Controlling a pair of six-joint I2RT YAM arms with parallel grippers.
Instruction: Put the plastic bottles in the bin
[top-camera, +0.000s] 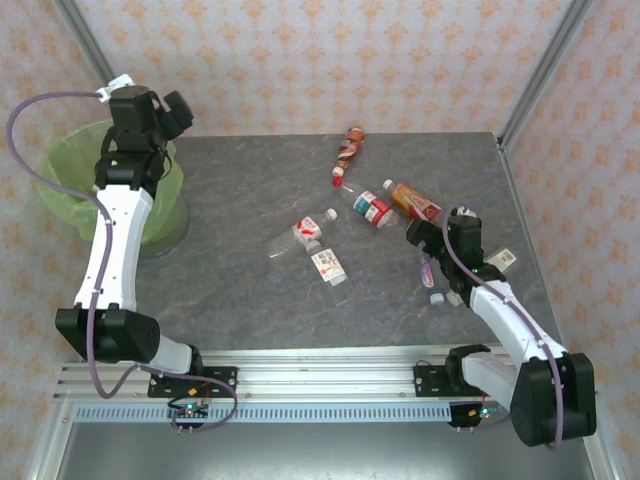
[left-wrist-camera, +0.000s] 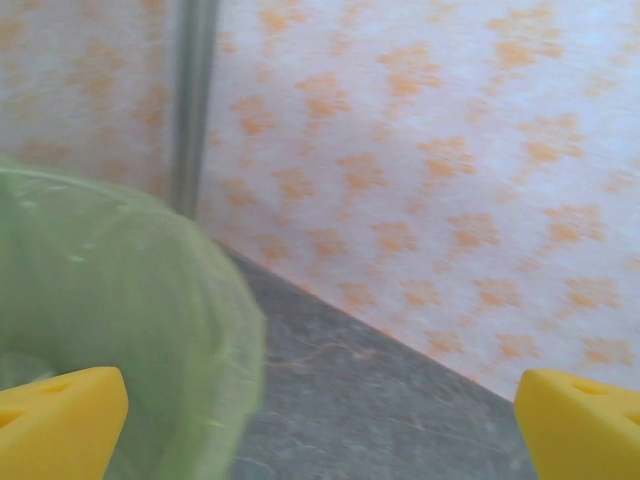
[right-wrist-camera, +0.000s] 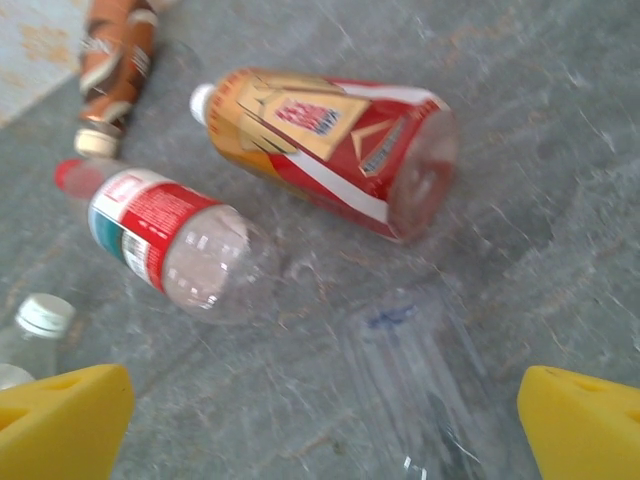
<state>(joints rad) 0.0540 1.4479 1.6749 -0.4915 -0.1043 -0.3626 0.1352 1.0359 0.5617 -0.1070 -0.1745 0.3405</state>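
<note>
Clear glossy plastic bottles (right-wrist-camera: 190, 250); matt grey stone-look table (top-camera: 260, 190).

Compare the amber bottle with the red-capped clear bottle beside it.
The amber bottle has a white cap; the clear bottle a red one. The amber bottle's label is red and gold; the clear bottle's red, white and teal. Both lie on their sides, capped.

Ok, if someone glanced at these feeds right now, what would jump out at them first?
The green-lined bin at the far left edge of the table, with the left gripper open by its rim. Then the plastic bottles strewn over the middle and right of the table. The right gripper hangs open above a clear bottle, a red-and-gold bottle lying just beyond.
</note>
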